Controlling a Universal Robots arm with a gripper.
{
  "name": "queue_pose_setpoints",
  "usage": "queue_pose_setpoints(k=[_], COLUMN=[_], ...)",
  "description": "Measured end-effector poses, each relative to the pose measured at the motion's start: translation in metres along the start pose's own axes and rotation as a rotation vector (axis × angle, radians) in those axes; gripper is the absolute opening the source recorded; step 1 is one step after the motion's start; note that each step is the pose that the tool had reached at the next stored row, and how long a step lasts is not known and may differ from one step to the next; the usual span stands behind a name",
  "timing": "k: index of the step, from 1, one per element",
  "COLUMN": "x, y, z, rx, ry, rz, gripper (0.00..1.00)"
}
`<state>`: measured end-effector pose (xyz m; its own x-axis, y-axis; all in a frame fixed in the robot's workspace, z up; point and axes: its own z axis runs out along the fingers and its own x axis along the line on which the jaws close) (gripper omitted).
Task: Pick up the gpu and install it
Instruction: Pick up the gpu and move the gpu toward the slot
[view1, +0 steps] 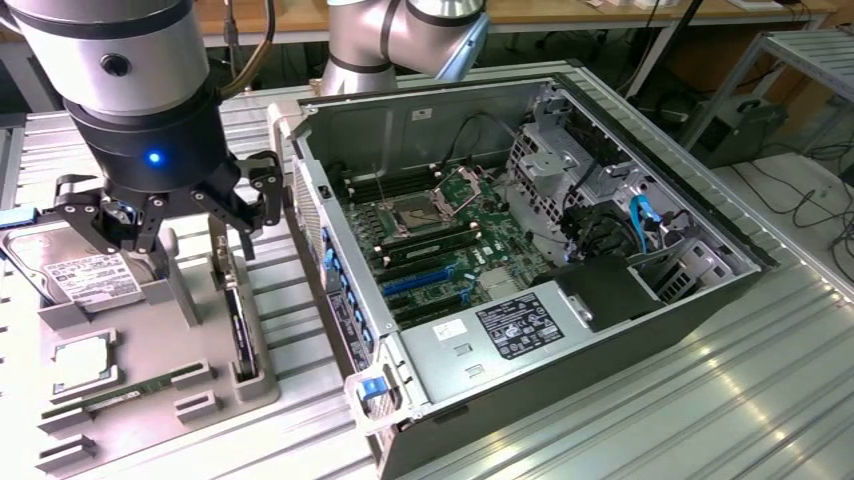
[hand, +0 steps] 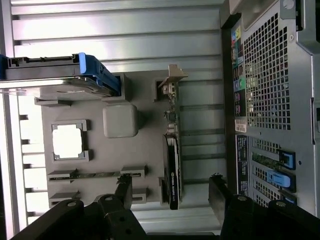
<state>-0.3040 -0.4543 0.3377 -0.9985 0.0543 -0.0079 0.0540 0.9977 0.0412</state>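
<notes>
The end effector (view1: 174, 238) hangs with its fingers (hand: 122, 192) spread wide apart, holding nothing. Directly below it, in line with the gap between the fingers but not touched by them, is the gpu (hand: 172, 172). It stands on its long edge in a slot of the grey fixture tray (hand: 142, 150), with the silver bracket (hand: 172, 80) at the end farther from the fingers.

The card looks light and stiff, but thin and easily damaged. Its faces are probably smooth enough to slip under a weak hold. The safest purchase seems to be across the two flat faces near the upper edge and around mid-length, clear of the bracket and of the connector edge seated in the slot. A squeeze there should stay gentle, since the board carries small parts.

A little farther to one side of the end effector, the same tray carries a slim memory stick (hand: 95, 175) and a square processor chip (hand: 67, 141). Beyond these is a hard drive (view1: 87, 275).

To the other side of the end effector, well apart from it, the open computer case (view1: 627, 300) lies on the ribbed metal counter (view1: 747, 400). Its motherboard faces up and the blue expansion slots (view1: 420, 280) are bare.
</notes>
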Motion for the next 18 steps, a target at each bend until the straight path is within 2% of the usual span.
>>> queue_pose_setpoints(k=[9, 18], x=[0.0, 0.0], y=[-0.0002, -0.0024], z=[0.0041, 0.0135], rx=[0.0, 0.0], ry=[0.0, 0.0001], rz=[0.0, 0.0], gripper=[0.72, 0.72])
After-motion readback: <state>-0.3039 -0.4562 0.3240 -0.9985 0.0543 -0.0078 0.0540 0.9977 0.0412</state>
